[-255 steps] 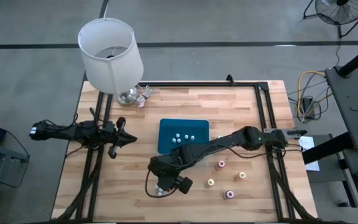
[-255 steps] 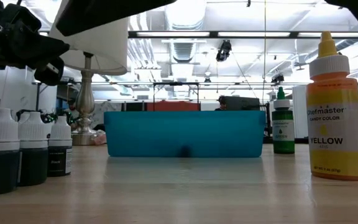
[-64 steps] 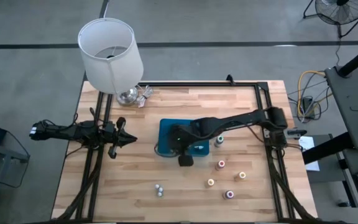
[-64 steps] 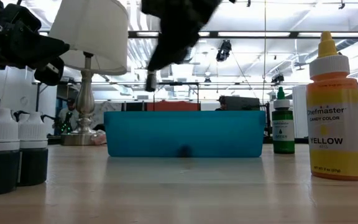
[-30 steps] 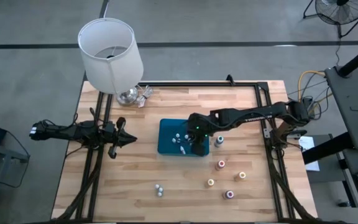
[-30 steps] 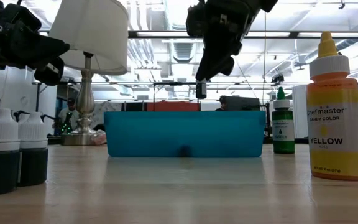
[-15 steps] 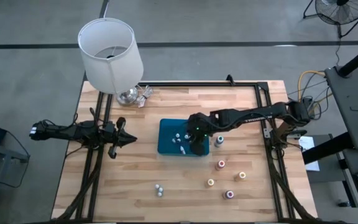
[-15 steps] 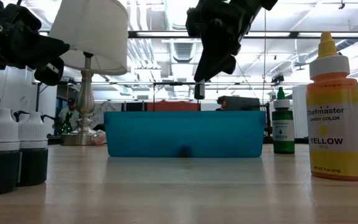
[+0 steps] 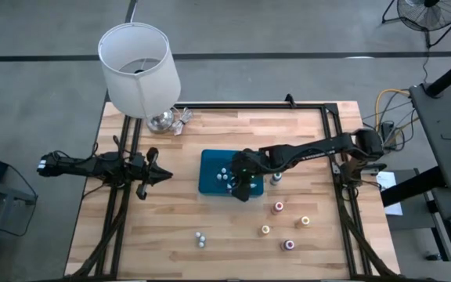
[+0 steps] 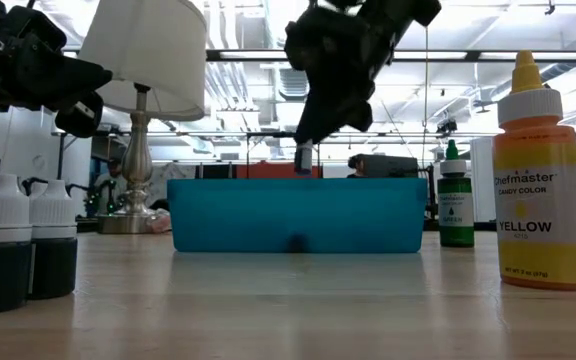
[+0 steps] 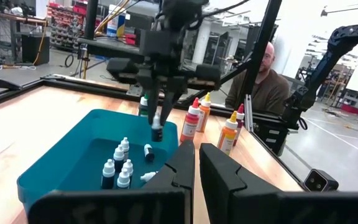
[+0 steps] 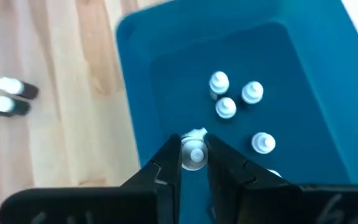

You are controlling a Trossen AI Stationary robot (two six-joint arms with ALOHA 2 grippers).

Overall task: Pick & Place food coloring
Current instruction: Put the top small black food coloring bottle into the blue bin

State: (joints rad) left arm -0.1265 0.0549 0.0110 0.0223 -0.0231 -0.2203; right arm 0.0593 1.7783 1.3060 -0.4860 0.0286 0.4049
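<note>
Right gripper (image 12: 194, 163) hangs over the blue tray (image 9: 210, 160), fingers clamped on a small white-capped bottle (image 12: 195, 154). Both wrist views show the cap pinched above the tray floor, with more white-capped bottles (image 12: 226, 107) standing there. Left wrist view shows two bottles lying on their sides (image 11: 148, 151) in the tray. Left gripper (image 9: 165, 175), well left of the tray, is closed and empty. Beside the tray on the wooden table (image 9: 233, 129): a green bottle (image 10: 456, 196), a yellow bottle (image 10: 538, 175), a lamp (image 9: 138, 66). A person (image 11: 260, 81) sits beyond the table.

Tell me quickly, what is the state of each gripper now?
Left gripper: shut, holding nothing, parked at the table's left side.
Right gripper: shut on a small white-capped bottle, above the blue tray.
</note>
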